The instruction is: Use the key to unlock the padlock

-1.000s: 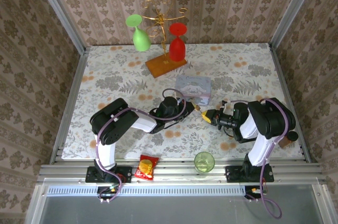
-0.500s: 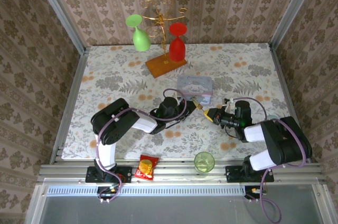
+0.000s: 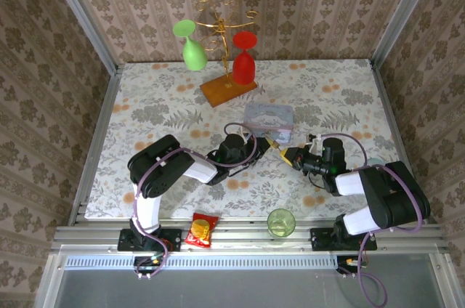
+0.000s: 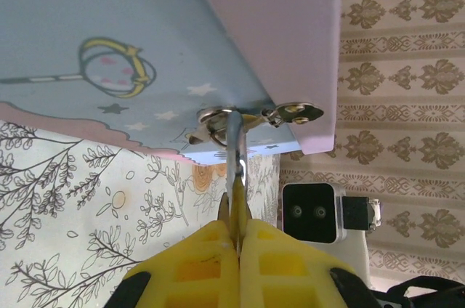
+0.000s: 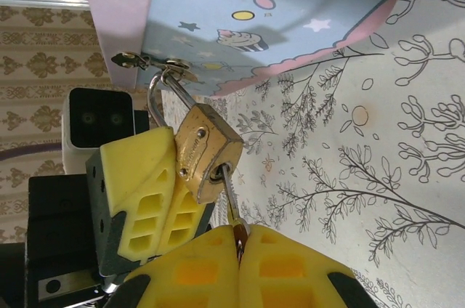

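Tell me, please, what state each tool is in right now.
Left tool: closed, holding the padlock.
Right tool: closed, holding the key, inserted in the padlock.

The top camera looks steeply down from above and behind the arm bases, taking in the whole table (image 3: 145, 112). Each wrist camera peers along its own fingers, past the left gripper (image 4: 236, 239) or the right gripper (image 5: 238, 239). Both sit very close to the tin (image 4: 109, 32) near the table's middle. They face each other and share the hasp (image 4: 290, 113). All three views share the tin.
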You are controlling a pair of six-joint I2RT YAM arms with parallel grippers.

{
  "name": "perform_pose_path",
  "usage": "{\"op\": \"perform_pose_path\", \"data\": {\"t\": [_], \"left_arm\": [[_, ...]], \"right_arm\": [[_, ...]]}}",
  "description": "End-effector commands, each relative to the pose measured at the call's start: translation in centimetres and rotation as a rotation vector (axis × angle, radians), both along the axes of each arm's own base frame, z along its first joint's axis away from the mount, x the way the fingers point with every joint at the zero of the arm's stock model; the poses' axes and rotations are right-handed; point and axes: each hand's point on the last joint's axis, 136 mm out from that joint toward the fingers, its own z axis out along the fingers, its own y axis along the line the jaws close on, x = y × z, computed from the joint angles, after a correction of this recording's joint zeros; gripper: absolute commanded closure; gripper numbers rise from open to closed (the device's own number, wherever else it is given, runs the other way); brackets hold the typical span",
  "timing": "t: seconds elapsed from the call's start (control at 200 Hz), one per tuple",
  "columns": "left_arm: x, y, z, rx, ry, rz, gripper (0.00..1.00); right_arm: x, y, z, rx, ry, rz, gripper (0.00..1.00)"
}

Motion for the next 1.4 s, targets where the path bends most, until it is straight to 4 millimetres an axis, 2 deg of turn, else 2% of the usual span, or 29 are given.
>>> {"op": "perform_pose_path", "data": {"t": [0.0, 0.19, 0.365, 0.535, 0.725, 0.86, 0.975, 1.095, 1.265, 1.395], "left_arm": [[-2.5, -2.7, 2.9, -0.11, -0.028, -0.117, 1.0], [-2.7, -2.7, 3.6, -0.132, -0.038, -0.131, 1.0], [-2.8, -2.6, 3.9, -0.178, -0.036, -0.127, 1.0], [-2.8, -2.9, 3.1, -0.212, -0.009, -0.13, 1.0], [-2.6, -1.7, 1.9, -0.129, -0.04, -0.114, 1.0], [-1.7, -0.8, 0.7, -0.057, -0.071, -0.094, 1.0], [-1.0, -0.9, 0.0, -0.097, -0.059, -0.08, 1.0], [-0.8, -1.1, 0.1, -0.129, -0.06, -0.079, 1.0], [-1.2, -0.6, 2.2, -0.154, -0.087, -0.089, 1.0], [-1.8, -0.6, 1.9, -0.152, -0.074, -0.11, 1.0]], "right_arm": [[1.3, 1.0, 3.0, -0.016, -0.145, 0.043, 1.0], [2.5, 0.5, 2.0, -0.001, -0.107, 0.118, 1.0], [2.5, 0.1, 0.7, -0.011, -0.04, 0.176, 1.0], [2.3, 0.1, 1.3, 0.005, -0.027, 0.232, 1.0], [1.3, 0.0, 0.4, 0.003, 0.047, 0.269, 1.0], [0.5, 0.6, 0.3, 0.021, 0.059, 0.278, 1.0], [0.4, 1.0, 0.3, 0.044, 0.044, 0.284, 1.0], [1.0, 1.1, 0.1, 0.089, 0.034, 0.278, 1.0], [1.7, 0.4, -1.7, 0.102, 0.056, 0.264, 1.0], [1.8, -0.1, -2.7, 0.072, 0.083, 0.259, 1.0]]}}
